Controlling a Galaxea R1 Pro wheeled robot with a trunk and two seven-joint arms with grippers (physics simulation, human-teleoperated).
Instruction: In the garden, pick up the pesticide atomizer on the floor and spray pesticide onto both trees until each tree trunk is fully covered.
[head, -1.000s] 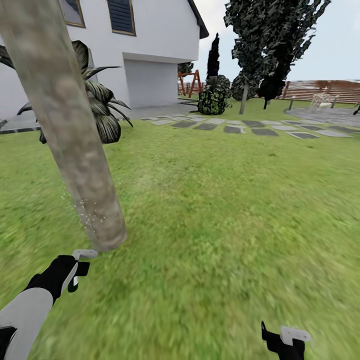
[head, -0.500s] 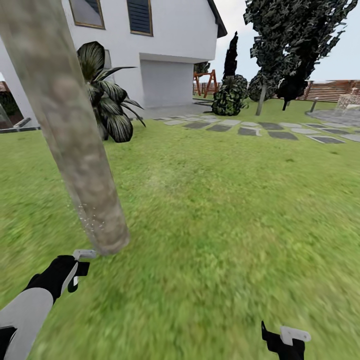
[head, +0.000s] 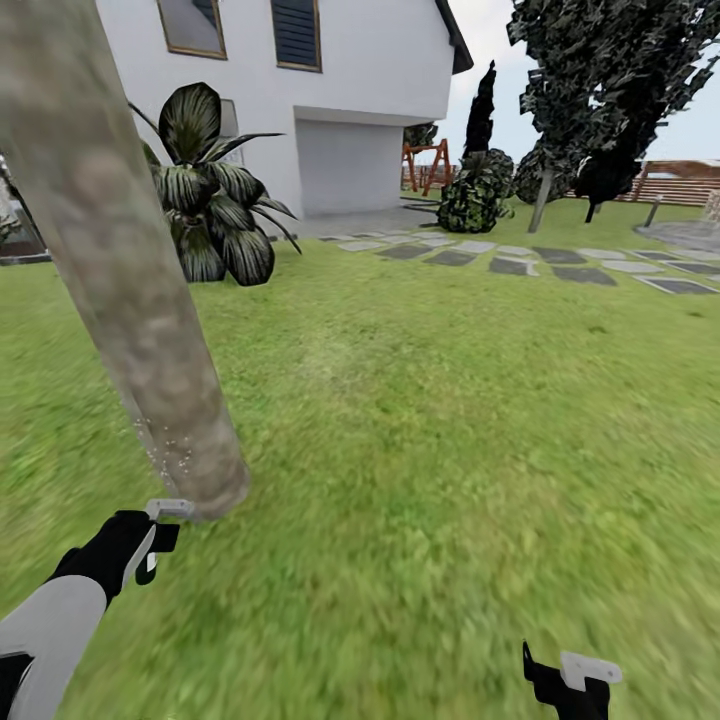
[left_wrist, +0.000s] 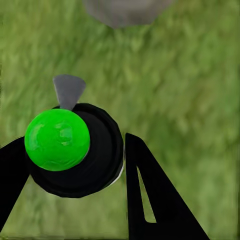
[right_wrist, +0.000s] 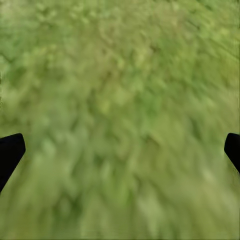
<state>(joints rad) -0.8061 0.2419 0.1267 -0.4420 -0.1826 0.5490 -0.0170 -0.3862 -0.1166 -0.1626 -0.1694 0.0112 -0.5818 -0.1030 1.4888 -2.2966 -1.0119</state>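
thick mottled tree trunk (head: 120, 270) leans at ten o'clock, pale specks near its base; left gripper (head: 160, 535) just below it, over grass (head: 420, 440).

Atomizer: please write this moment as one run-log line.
left end effector: shut on atomizer | nozzle toward trunk base | specks low on trunk | right end effector: open over grass

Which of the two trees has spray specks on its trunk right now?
The near tree with the thick grey-tan mottled trunk, just ahead of the left gripper; fine pale specks dot its base. The far tall tree with dark foliage beside the fence stands too distant to tell.
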